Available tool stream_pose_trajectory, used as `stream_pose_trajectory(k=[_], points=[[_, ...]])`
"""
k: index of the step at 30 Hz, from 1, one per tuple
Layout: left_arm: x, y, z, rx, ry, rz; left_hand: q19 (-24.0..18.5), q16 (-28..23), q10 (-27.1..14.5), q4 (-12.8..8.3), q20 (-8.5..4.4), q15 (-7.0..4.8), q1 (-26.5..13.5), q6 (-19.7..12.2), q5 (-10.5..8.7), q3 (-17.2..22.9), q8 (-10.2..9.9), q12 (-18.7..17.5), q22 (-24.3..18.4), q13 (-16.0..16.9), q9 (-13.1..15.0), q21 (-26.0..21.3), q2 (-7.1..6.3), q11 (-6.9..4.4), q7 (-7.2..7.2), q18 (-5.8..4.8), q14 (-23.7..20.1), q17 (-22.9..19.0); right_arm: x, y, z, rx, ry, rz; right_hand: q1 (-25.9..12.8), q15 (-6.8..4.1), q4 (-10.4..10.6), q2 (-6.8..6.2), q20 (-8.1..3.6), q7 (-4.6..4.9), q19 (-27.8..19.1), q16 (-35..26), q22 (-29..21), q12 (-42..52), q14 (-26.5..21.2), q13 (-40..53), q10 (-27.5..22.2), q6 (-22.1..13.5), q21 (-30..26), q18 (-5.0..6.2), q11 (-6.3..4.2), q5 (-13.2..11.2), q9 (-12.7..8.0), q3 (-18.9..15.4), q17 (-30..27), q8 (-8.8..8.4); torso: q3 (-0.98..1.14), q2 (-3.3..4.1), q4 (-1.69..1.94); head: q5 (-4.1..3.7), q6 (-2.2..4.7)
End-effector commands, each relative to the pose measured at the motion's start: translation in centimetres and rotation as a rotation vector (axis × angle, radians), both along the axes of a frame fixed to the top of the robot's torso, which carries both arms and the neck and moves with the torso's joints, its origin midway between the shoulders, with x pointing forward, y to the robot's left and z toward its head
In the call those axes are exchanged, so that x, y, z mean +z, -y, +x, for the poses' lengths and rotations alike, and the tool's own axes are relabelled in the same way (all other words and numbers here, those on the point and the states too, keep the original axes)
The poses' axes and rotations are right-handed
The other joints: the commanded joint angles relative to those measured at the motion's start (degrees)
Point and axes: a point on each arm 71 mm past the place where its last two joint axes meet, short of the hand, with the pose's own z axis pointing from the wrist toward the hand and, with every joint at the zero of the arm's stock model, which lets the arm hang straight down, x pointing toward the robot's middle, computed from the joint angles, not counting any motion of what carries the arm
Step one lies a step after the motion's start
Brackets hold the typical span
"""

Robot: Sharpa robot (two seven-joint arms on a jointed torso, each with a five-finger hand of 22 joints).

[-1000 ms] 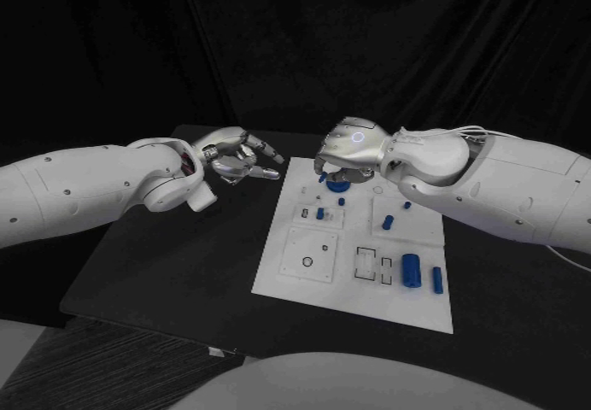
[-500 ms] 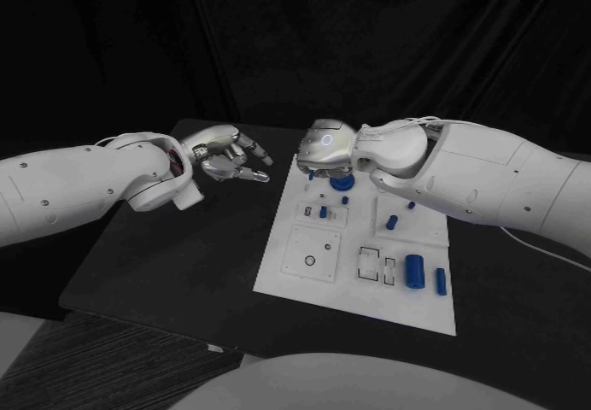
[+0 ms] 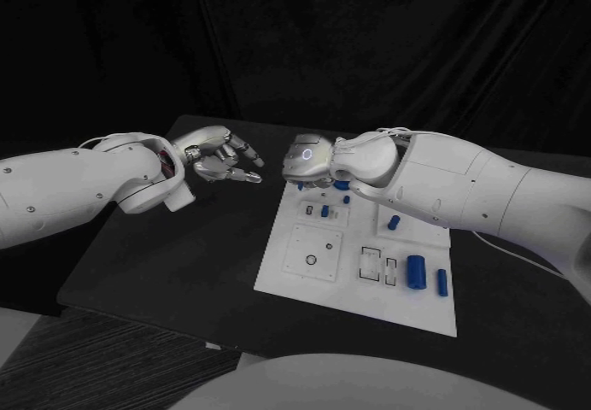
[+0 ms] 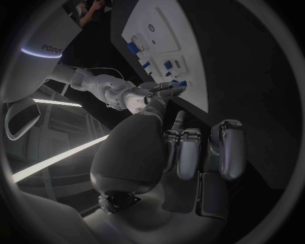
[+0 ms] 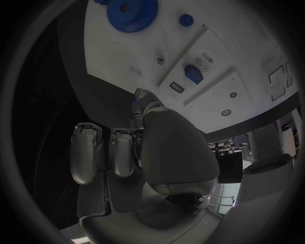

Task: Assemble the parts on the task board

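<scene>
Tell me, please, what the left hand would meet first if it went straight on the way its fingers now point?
Probably the right hand over the white task board's far end; the left hand points at it, though depth is unclear.

One task board (image 3: 323, 282), two hands (image 3: 222, 156) (image 3: 311, 162), several blue parts (image 3: 417, 271)

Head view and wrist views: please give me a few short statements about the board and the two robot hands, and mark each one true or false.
1. The white board lies on a black table. True.
2. The left robot hand rests on the board. False: it is over the bare table, beside the board.
3. The right robot hand is at the board's near edge. False: it is at the far edge.
4. A blue gear lies on the board. True.
</scene>
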Motion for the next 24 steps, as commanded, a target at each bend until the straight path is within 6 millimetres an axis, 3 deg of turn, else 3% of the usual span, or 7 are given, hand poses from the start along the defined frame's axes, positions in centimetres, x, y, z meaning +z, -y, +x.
stream_pose_trajectory(k=[1, 7, 24], points=[[0.1, 0.0, 0.1, 0.008, 0.005, 0.011, 0.70, 1.02, 5.87, 0.35, -0.09, 0.23, 0.15, 0.21, 1.18, -1.40, 0.81, 1.24, 12.56, 15.38, -0.65, 0.00, 0.68, 0.21, -0.07, -0.07, 5.95, 15.93, -0.5, 0.0, 0.1, -0.013, 0.016, -0.023, -0.37, 0.32, -0.59, 1.79, 0.58, -0.16, 3.37, 0.97, 14.27, 0.95, 6.18, 15.12, 6.07, -0.27, 1.40, -1.09, 0.13, -0.21, 1.76, 1.01, 15.70, 0.12, -0.07, -0.09, 0.12, 0.08, -0.01], [0.1, 0.0, 0.0, 0.014, -0.006, 0.018, 0.69, 1.02, 5.87, 0.40, -0.11, 0.21, 0.16, 0.30, 1.23, -1.43, 0.85, 1.24, 12.55, 15.38, -0.68, -0.02, 0.73, 0.19, -0.09, -0.07, 5.95, 15.93, -1.1, 0.3, 0.7, -0.054, 0.019, -0.020, -0.47, 0.35, -0.65, 1.82, 0.61, -0.14, 3.39, 0.97, 14.29, 0.95, 6.18, 15.12, 6.07, -0.37, 1.46, -1.11, 0.14, -0.26, 1.77, 1.03, 15.70, 0.02, -0.09, -0.24, -0.03, 0.09, -0.01], [-0.1, 0.3, 0.0, 0.008, -0.022, 0.024, 0.72, 1.02, 5.87, 0.73, -0.19, 0.12, 0.18, 0.72, 1.55, -1.51, 1.02, 1.24, 12.54, 15.38, -0.80, -0.04, 1.08, 0.10, -0.18, -0.06, 5.95, 15.93, -1.7, 1.1, 1.6, -0.113, 0.030, -0.014, -0.93, 0.39, -0.81, 2.00, 0.67, -0.18, 3.34, 0.97, 14.28, 0.95, 6.18, 15.12, 6.07, -0.62, 1.45, -1.11, 0.14, -0.71, 1.85, 1.06, 15.70, -0.29, -0.17, -0.58, 0.01, -0.08, -0.01]])
